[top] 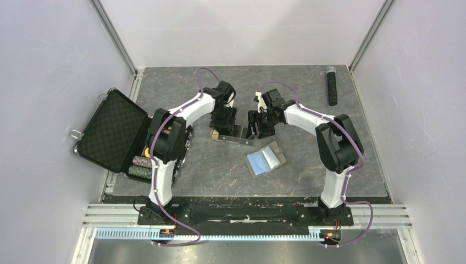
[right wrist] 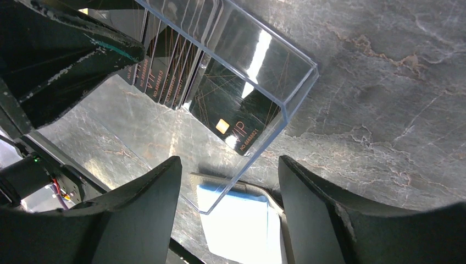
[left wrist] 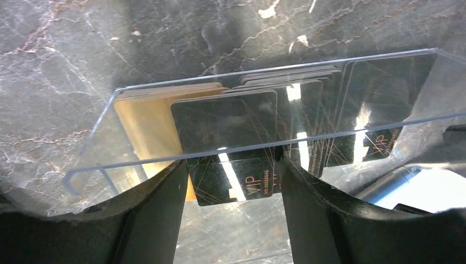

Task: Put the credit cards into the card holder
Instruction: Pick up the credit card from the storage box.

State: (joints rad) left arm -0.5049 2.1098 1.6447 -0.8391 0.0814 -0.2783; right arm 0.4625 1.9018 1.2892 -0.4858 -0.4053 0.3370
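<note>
- Taupe card holder [top: 265, 159] lies opened flat on the grey marbled tabletop [top: 220, 176], light blue inside facing up. It is on the near side of both pincers and closer to the right one.
- Right pincer [right wrist: 229, 162] has its fingers apart with nothing clamped. In the right wrist view, a corner of the clear plastic box [top: 231, 136] reaches down between them, with the holder's blue lining just beyond that corner.
- The credit cards [left wrist: 225, 121] stand packed in the clear box, black VIP faces in front and gold ones at one end. The box sits between the two pincers, just beyond the holder.
- Left pincer [left wrist: 232, 165] is also apart and set over the box. One black card's lower end pokes past the box edge and fills the gap between its fingers. No clamp on it can be made out.
- Far left, an open black case [top: 112, 132] holds stacked poker chips [top: 142, 165].
- At the far right edge lies a black stick [top: 332, 85], well apart from everything else.
</note>
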